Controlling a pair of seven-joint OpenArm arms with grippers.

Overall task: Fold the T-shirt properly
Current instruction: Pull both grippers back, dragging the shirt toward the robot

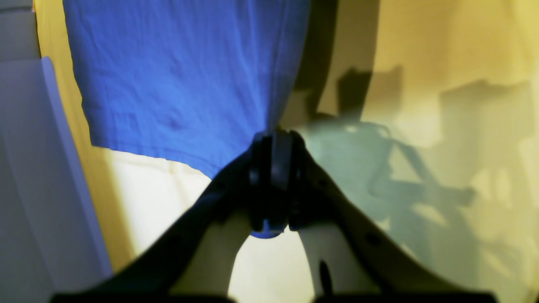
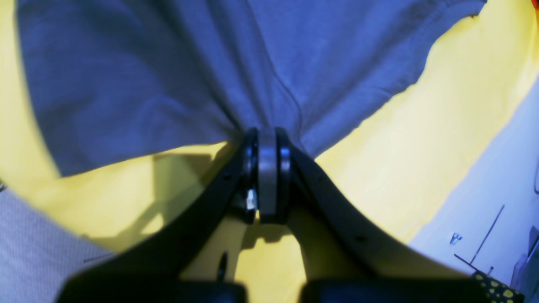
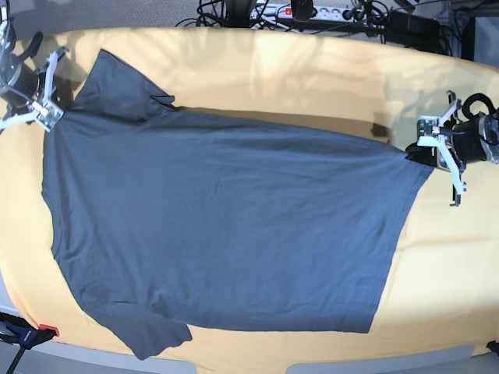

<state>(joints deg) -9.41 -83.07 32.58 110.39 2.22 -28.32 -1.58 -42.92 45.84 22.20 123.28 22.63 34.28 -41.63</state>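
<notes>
Yellow cloth (image 3: pixel 312 70) covers the whole tabletop; cables and a power strip (image 3: pixel 312 12) lie beyond the far edge, a red-tipped clamp (image 3: pixel 27 333) sits at the near left corner in the base view.

T-shirt (image 3: pixel 226 226): dark slate-grey, short-sleeved, spread nearly full width across the cloth, its far side held up off the table. Collar end toward the left edge in the base view, hem toward the right edge. One sleeve points to the far left corner, the other to the near left corner. Light wrinkles run across the body; the hem edge slants from the far right down toward the near edge.

Left gripper (image 1: pixel 271 139): at the right edge in the base view, by the far hem corner. Fingers (image 1: pixel 281 155) pressed together with a fold of T-shirt fabric pinched between them; cloth draws up taut from the grip in the wrist view.

Right gripper (image 2: pixel 267 134): at the far left corner in the base view, at the shoulder beside the far sleeve. Fingers (image 2: pixel 267 168) closed tight on a gathered pleat of T-shirt, creases fanning outward from the grip.

Both arms are raised high over the cloth, well apart, one at each end of the garment's far side.
</notes>
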